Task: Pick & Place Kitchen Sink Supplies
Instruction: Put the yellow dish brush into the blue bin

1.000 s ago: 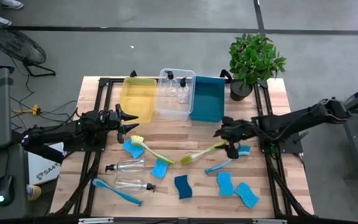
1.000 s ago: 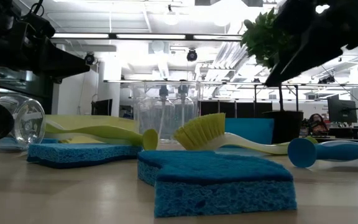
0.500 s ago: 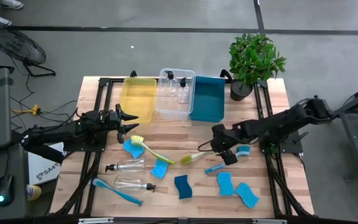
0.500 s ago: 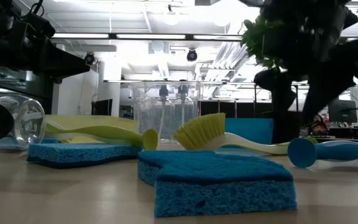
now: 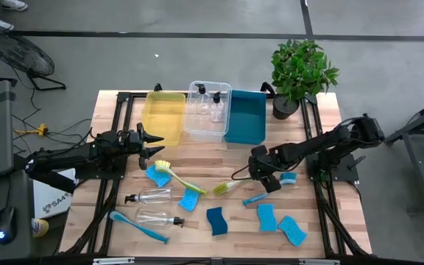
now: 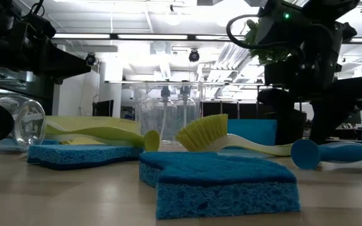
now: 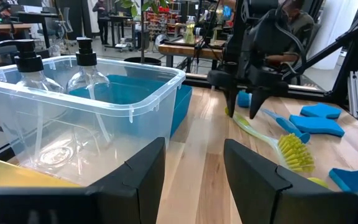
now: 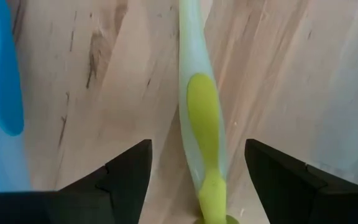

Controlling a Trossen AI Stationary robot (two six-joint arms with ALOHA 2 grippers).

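Two fingers of right end effector (image 5: 258, 174) spread wide, straddling handle of yellow-green dish brush (image 5: 234, 183) lying flat just in front of teal bin (image 5: 246, 118). Likely light, stiff, slick plastic; best gripped mid-handle. Left end effector (image 5: 153, 142) part-open, empty, beside yellow bin (image 5: 163, 112).

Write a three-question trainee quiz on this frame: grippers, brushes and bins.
1. True or false: the right gripper is shut on the yellow-green brush.
2. Which bin holds bottles? A yellow, B clear, C teal.
3. Fill in: the left gripper hovers beside the ___ bin.

Key:
1. False; its open fingers straddle the handle without gripping.
2. B, the clear bin.
3. Yellow.
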